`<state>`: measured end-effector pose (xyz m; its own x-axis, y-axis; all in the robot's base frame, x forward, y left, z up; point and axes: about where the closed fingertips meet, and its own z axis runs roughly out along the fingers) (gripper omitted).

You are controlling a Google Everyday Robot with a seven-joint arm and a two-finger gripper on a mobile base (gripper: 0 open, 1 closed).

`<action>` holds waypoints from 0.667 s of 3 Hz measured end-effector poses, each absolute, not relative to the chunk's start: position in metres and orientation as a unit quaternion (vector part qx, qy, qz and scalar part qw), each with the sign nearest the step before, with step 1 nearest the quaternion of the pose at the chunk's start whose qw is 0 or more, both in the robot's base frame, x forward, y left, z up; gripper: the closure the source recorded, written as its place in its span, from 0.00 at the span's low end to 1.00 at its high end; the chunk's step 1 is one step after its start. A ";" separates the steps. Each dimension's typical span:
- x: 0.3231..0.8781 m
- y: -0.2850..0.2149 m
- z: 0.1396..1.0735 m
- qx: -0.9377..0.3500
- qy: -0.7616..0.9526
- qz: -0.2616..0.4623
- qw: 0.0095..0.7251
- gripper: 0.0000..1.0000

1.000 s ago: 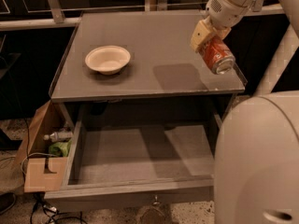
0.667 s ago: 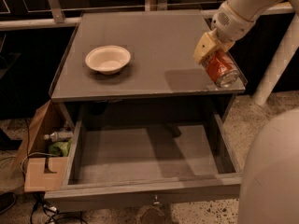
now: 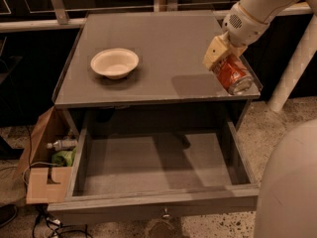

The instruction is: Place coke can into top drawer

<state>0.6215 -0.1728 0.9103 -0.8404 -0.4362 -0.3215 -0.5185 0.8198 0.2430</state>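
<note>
A red-orange coke can [image 3: 234, 75] with a silver end hangs tilted above the right front part of the grey cabinet top [image 3: 163, 58]. My gripper [image 3: 221, 58] is shut on the can from above, its cream fingers around the can's upper end. Below the cabinet top, the top drawer [image 3: 153, 202] stands pulled out wide, its flat grey bottom bare and a small metal pull on its front. The can is above and to the right of the drawer's back right corner.
A cream-coloured round bowl [image 3: 114, 63] rests on the left half of the cabinet top. A cardboard box [image 3: 43, 182] with a plastic bottle [image 3: 62, 145] and green packaging stands on the floor at the left. A white rounded robot part [image 3: 287, 187] fills the lower right.
The arm has carried the can a little downward and toward the cabinet's front right edge. The white robot part has moved to the right, so it covers less of the drawer.
</note>
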 end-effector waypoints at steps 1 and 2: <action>0.563 -0.164 0.910 -0.251 0.945 0.172 0.121 1.00; 0.564 -0.164 0.910 -0.250 0.945 0.172 0.121 1.00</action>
<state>0.5638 -0.1640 0.9103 -0.8451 -0.4317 -0.3153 -0.5151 0.8153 0.2645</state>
